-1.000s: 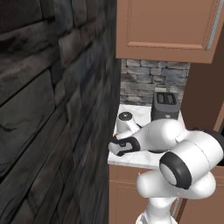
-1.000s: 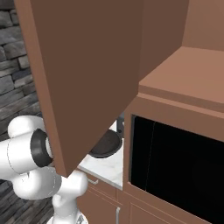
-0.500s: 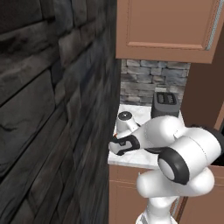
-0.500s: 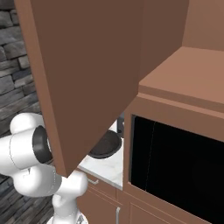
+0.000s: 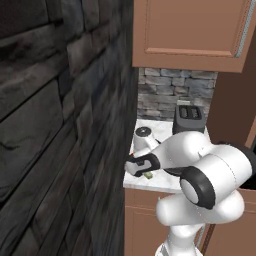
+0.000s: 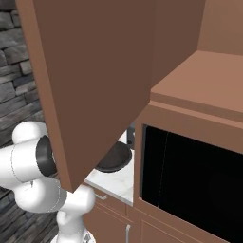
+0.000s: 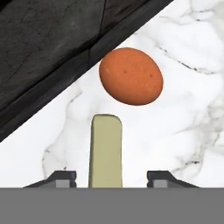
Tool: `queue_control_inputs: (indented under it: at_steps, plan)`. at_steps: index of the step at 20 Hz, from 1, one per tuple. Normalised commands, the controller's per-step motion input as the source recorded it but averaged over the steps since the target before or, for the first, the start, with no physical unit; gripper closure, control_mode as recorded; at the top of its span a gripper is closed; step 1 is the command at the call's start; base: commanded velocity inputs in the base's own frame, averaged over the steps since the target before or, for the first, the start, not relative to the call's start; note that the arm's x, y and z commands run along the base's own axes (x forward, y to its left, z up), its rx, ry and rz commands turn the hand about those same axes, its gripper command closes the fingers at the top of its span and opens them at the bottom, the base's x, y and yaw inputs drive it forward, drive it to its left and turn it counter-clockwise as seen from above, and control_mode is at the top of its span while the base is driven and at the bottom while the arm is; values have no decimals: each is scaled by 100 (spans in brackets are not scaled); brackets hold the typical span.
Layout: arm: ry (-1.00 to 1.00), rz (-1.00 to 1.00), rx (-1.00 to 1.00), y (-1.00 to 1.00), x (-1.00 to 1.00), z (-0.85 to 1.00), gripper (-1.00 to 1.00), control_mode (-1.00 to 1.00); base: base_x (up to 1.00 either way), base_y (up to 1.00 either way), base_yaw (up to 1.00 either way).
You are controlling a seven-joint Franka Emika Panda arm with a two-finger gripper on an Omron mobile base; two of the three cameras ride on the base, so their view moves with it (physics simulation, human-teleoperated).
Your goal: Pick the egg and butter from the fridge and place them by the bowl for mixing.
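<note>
On the white marble counter (image 7: 188, 109) lies the orange-red egg (image 7: 131, 76), close to the dark stone wall. The pale yellow-green butter (image 7: 105, 151) lies flat just short of the egg, pointing at it. My gripper (image 7: 111, 177) is open, low over the counter, its fingertips (image 7: 65, 177) standing apart on either side of the butter's near end without touching it. From the left base view, the gripper (image 5: 134, 167) sits at the counter's front left corner with the butter (image 5: 148, 175) beside it. The dark bowl (image 6: 114, 156) rests on the counter nearby. The fridge is out of view.
The dark stone wall (image 5: 65, 125) runs close along the counter's left side. A black toaster (image 5: 189, 117) stands at the back. A brown upper cabinet (image 5: 190, 30) hangs overhead, and a black microwave (image 6: 190, 185) sits in brown casing to the right.
The jaws have parted off the butter, which now lies on the counter. The arm's elbow has shifted slightly; the hand stays at the counter's front left corner.
</note>
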Motion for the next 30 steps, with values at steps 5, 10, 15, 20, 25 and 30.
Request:
queue_control_inputs:
  at_steps: [5,10,15,20,25,30]
  plan:
    - [0,0,0,-14,0,0,-100,-100,0,0,0]
    - [0,0,3,-18,-2,19,-100,-100,0,0,0]
    - [0,0,4,-10,-5,38,-100,-100,0,0,0]
    - [0,0,6,-6,-10,43,-100,-100,0,0,0]
    - [0,0,4,-12,-16,42,-100,-100,0,0,0]
    - [0,-4,1,-27,-28,39,-100,-100,0,0,0]
